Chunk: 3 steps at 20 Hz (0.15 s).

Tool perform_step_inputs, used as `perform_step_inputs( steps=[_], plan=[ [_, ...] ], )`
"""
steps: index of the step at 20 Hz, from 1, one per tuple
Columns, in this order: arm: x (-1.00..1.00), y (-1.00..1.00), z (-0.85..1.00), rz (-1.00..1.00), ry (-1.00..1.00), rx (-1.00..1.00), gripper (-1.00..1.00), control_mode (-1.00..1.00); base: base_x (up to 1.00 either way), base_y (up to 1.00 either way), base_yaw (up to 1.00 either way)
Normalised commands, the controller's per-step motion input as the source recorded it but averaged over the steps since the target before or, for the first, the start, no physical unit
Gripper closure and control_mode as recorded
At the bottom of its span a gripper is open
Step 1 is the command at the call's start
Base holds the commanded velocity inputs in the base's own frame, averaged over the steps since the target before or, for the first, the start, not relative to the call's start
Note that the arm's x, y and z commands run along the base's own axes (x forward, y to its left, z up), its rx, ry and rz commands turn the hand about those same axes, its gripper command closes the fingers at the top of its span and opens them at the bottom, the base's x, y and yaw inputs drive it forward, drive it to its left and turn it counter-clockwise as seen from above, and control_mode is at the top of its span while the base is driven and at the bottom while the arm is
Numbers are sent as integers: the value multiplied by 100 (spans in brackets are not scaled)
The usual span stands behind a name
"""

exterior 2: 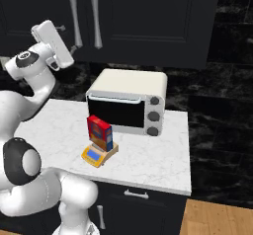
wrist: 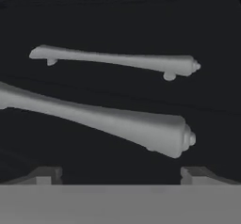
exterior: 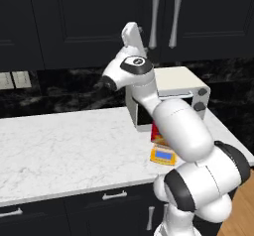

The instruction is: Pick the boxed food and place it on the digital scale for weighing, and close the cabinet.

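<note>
black upper cabinet (exterior 2: 148,21) doors look shut above the marble desk (exterior 2: 148,155). boxed food (exterior 2: 99,133) stands upright on the digital scale (exterior 2: 99,154), just before the toaster oven (exterior 2: 129,102). raised pincer (wrist: 121,173), jaws wide and empty, faces the silver handles (wrist: 117,60).
</note>
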Motion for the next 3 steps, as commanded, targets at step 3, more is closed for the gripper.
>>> perform_step_inputs(
  steps=[3],
  plan=[
    [-11,-5,0,0,-3,7,-100,-100,0,0,0]
  ],
)
